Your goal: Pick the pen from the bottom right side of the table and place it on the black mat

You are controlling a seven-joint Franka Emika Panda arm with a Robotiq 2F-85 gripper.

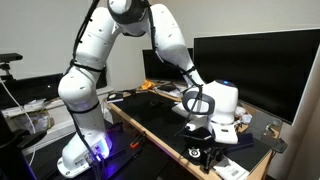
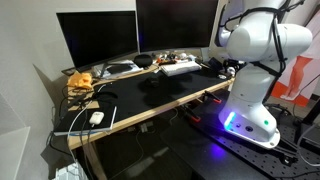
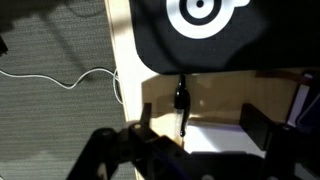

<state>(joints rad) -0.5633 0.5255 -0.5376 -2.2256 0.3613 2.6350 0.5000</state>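
Wide-open, empty gripper (image 3: 200,118). Dark pen (image 3: 181,100) just ahead between the jaws, on the table (image 3: 124,50). Beyond, black mat (image 3: 160,50) with white ring logo (image 3: 200,10); lettering unreadable.

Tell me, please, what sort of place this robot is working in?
Most likely an office or lab workstation: two large monitors stand along the back of a wood-topped table, with a white keyboard and a black mat in front.

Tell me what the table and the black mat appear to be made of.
The table: seems wood or wood-look laminate, matte; pale tan surface, grain too blurred to tell. The black mat: likely fabric or rubber, matte; uniformly black, no glare, with a printed white logo.
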